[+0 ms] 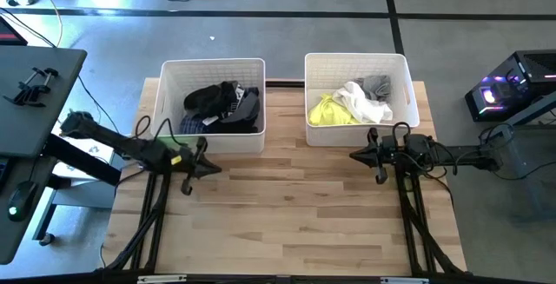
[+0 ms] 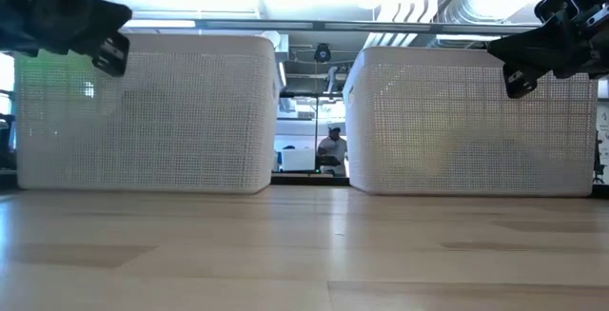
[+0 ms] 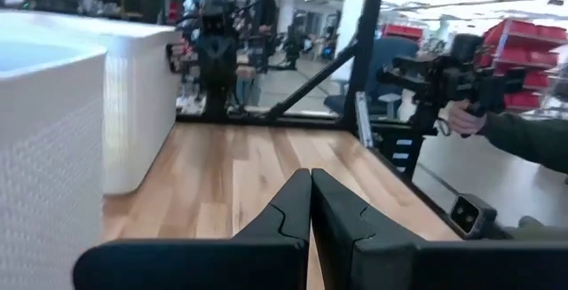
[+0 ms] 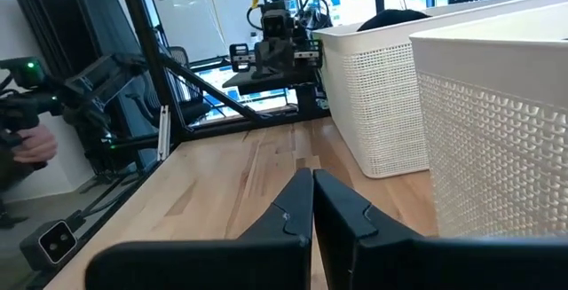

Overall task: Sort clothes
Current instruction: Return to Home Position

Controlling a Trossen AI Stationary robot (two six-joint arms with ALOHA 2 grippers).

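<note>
Lying crumpled: dark clothes (image 1: pixel 221 103), pale clothes (image 1: pixel 356 106)

High view looks down, low view level; both share the table (image 1: pixel 287 214).

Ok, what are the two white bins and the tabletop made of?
Left bin and right bin: likely moulded plastic, matt white; walls show fine perforated mesh. Tabletop: wood, apparently joined strips; visible grain and seams, slight sheen. Left gripper and right gripper hover shut nearby.
</note>
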